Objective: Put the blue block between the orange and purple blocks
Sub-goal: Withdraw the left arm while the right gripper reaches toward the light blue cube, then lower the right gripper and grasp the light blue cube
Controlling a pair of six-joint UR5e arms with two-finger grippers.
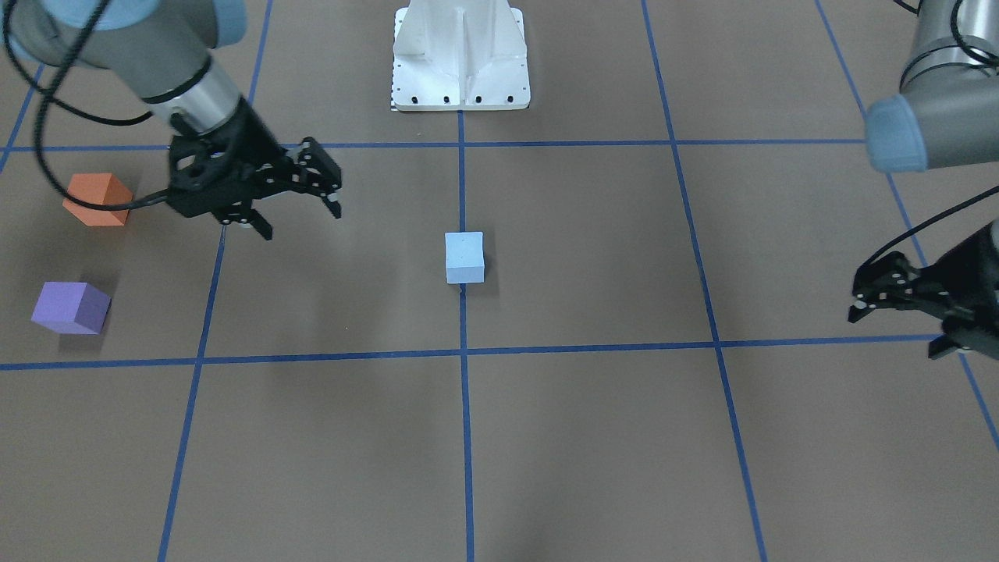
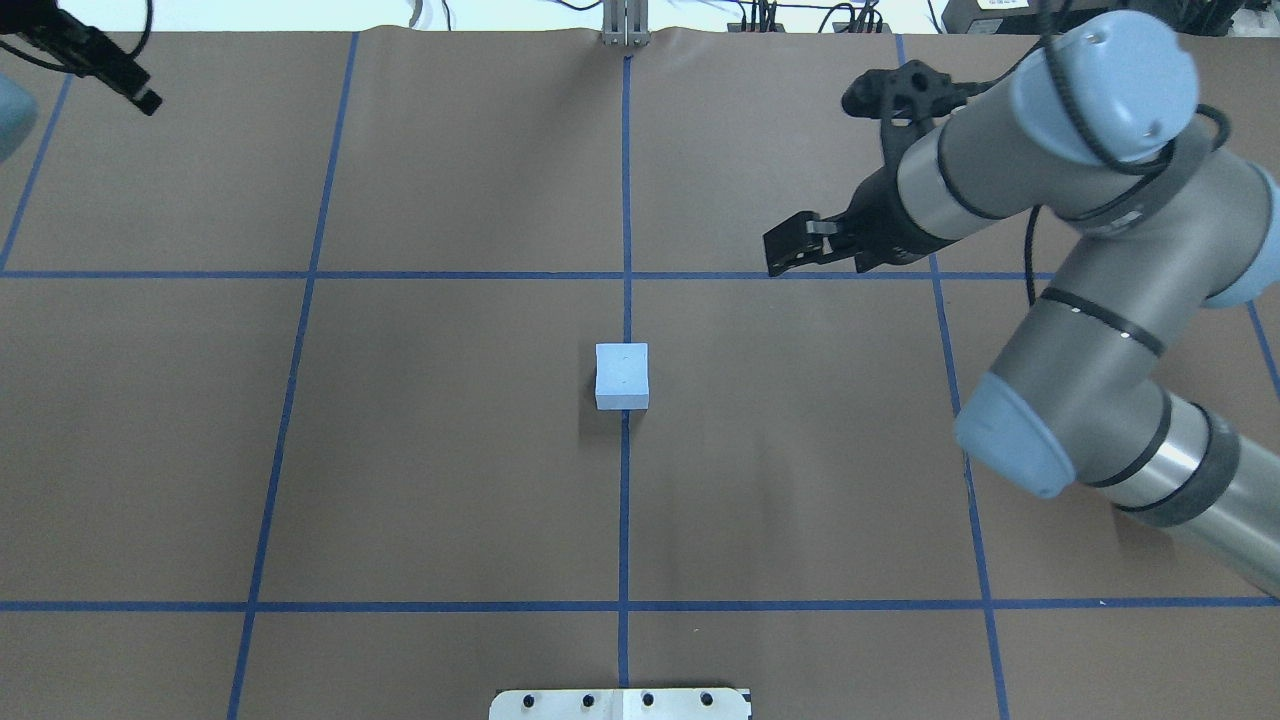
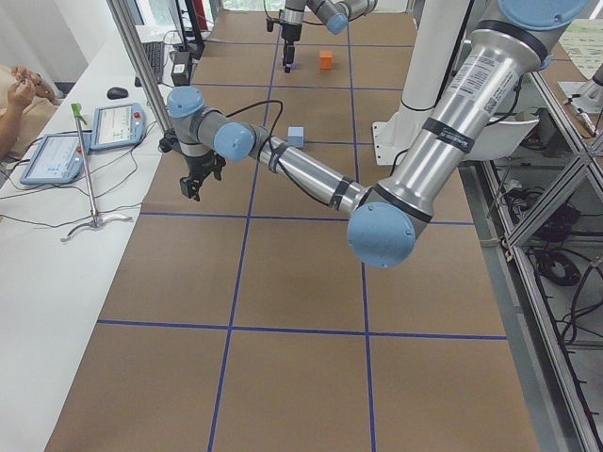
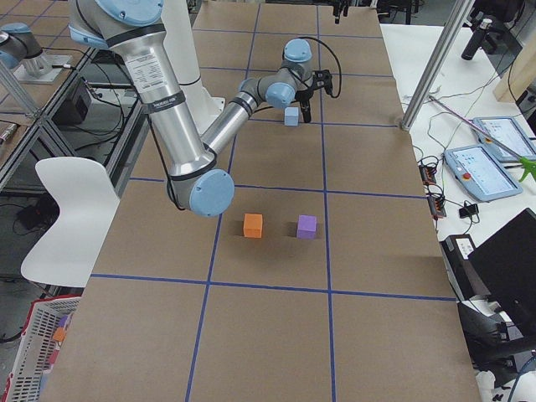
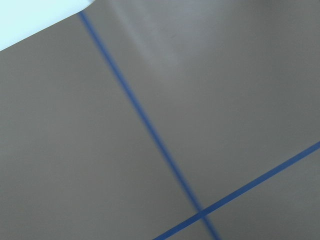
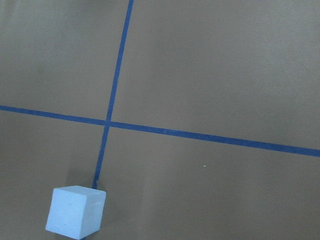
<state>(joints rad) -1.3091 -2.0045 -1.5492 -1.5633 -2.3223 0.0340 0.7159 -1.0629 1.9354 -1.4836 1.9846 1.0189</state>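
Observation:
The blue block (image 1: 464, 257) sits alone at the middle of the table on a tape line; it also shows in the overhead view (image 2: 622, 376) and low left in the right wrist view (image 6: 75, 212). The orange block (image 1: 95, 199) and purple block (image 1: 72, 307) stand side by side with a gap between them, on the robot's right side of the table. My right gripper (image 1: 300, 218) is open and empty, hovering between the orange block and the blue block. My left gripper (image 1: 897, 334) is open and empty, far off at the table's other side.
The white robot base plate (image 1: 460, 55) stands at the robot's edge of the table. Blue tape lines (image 1: 462, 351) divide the brown tabletop into squares. In the overhead view my right arm (image 2: 1080, 300) covers the area where the orange and purple blocks stand.

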